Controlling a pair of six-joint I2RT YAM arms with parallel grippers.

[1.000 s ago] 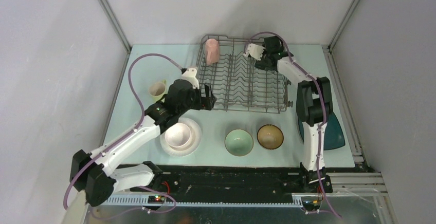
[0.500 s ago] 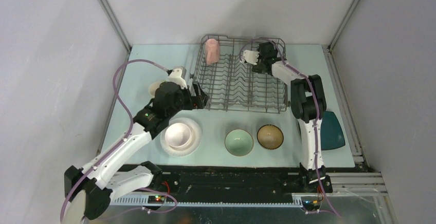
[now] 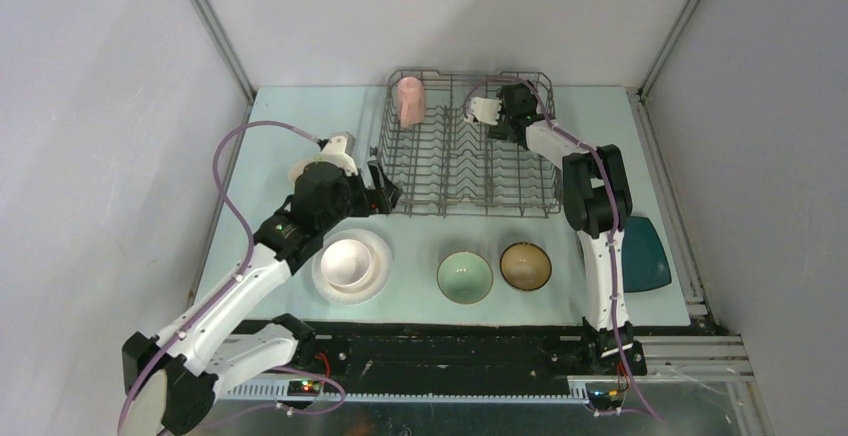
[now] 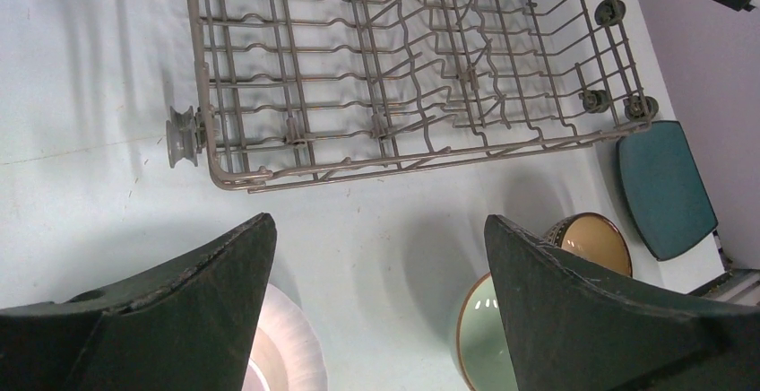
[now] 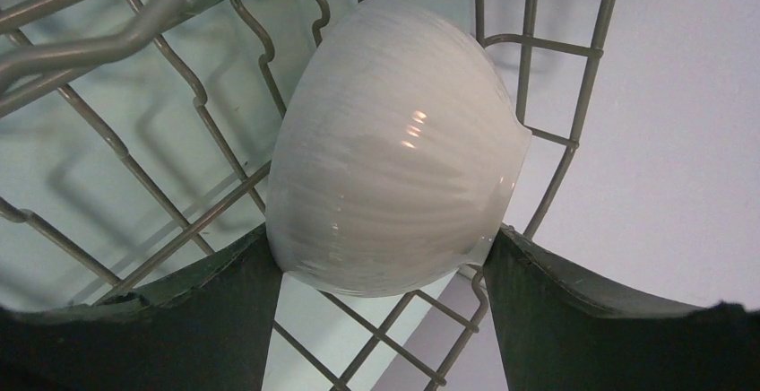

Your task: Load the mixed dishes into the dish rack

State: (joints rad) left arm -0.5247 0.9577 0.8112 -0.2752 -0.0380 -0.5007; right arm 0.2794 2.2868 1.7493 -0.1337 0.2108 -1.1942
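Observation:
The dish rack stands at the back centre with the pink mug in its far left corner. My right gripper is shut on the white bowl and holds it among the wires at the rack's far right end. My left gripper is open and empty by the rack's near left corner. The pale pink bowl sits on the white plate. The pale green bowl, brown bowl and teal plate lie in front. The yellow-green mug is mostly hidden behind my left arm.
Grey walls close in the table on the left, back and right. The left wrist view shows the green bowl, the brown bowl and the teal plate below the rack's front rail.
My left arm has moved a little to the left and now covers more of the mug. My right gripper has carried the white bowl a little left and down into the rack.

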